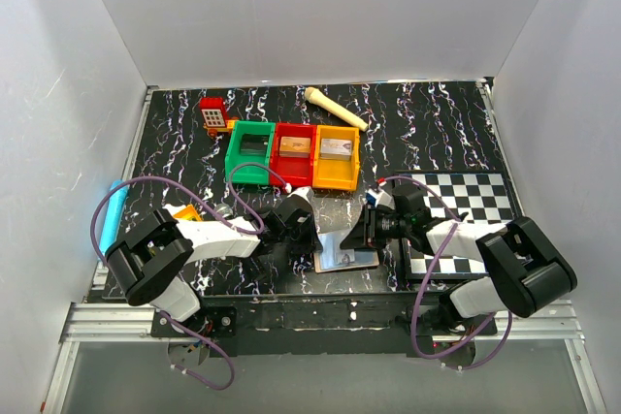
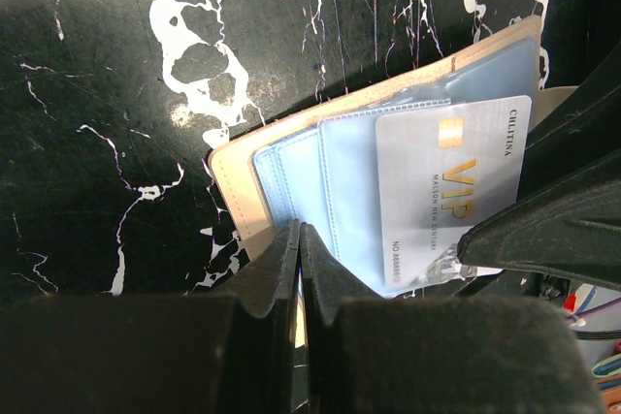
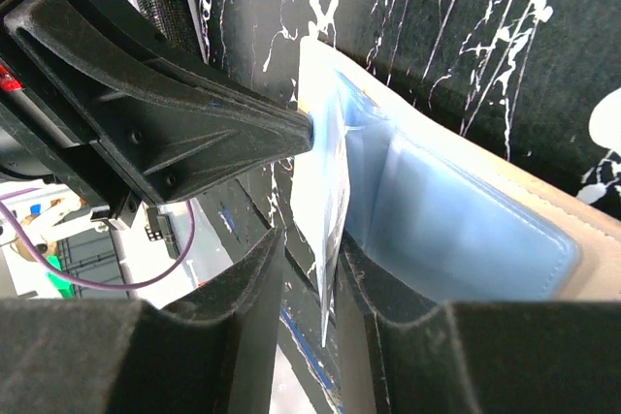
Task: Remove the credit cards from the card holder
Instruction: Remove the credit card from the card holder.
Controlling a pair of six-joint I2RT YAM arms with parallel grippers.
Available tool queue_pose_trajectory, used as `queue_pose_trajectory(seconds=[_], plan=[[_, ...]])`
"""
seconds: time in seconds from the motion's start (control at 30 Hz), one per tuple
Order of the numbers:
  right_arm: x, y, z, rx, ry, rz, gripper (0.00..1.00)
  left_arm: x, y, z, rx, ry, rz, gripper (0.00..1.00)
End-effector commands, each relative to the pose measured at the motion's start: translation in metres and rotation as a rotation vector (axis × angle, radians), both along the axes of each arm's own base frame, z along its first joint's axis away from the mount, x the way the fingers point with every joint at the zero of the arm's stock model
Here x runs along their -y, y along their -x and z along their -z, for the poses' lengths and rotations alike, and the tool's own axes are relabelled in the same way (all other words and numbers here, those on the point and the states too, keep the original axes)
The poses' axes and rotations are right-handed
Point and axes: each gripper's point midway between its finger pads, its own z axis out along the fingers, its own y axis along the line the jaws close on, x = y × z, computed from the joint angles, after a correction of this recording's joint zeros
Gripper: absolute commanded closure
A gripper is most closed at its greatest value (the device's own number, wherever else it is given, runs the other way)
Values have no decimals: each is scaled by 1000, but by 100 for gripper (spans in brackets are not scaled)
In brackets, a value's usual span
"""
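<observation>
The black counter (image 1: pixel 437 133) with white veins carries everything. On its right part lies a chequered board (image 1: pixel 475 191), and further back three bins stand in a row, touching each other: green (image 1: pixel 250 152), red (image 1: pixel 294 152) and orange (image 1: pixel 336 154). They are close to the work, but they do not disturb it.

Both arms bend inward to the middle of the near edge, where the card holder (image 1: pixel 344 257) lies open and flat, its pale blue lining turned up.

The left tool (image 2: pixel 299 239) is clenched, its two fingers pressed together with the edge of the holder between them. Its tip rests on the edge of the lining. I think it is placed so to grip the holder, so that the holder does not slide when a card is pulled.

The right tool (image 3: pixel 310 249) comes from the opposite side. Its jaws stand partly apart, with a gap on at least one side of the card. It is not yet clamped, as far as I can judge.

The card (image 2: pixel 451 191) is silver-white with gold letters "VIP". It sits partly in a pocket, its outer part sticking out toward the right tool. Whether other cards remain deeper in the pockets is not possible to tell.
</observation>
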Motion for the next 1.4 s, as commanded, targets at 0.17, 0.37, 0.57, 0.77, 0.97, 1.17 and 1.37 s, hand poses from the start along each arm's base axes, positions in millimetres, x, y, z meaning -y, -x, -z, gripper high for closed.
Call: queue_pose_trajectory(seconds=[0.17, 0.37, 0.57, 0.77, 0.97, 1.17, 1.37], plan=[[4, -8, -9, 43, -19, 12, 67, -20, 8, 21, -38, -87, -12, 100], [7, -8, -7, 37, -16, 19, 69, -20, 8, 21, -39, -86, -11, 100], [8, -8, -7, 37, -16, 22, 73, -20, 8, 22, -39, -88, -12, 100], [9, -8, -7, 34, -15, 24, 73, -19, 7, 20, -34, -82, -12, 100], [9, -8, -5, 32, -11, 26, 73, -20, 8, 21, -37, -87, -11, 100], [12, -10, -3, 24, -3, 39, 76, -20, 8, 21, -39, -86, -11, 100], [17, -12, -2, 23, 10, 51, 81, -20, 8, 20, -37, -84, -13, 100]])
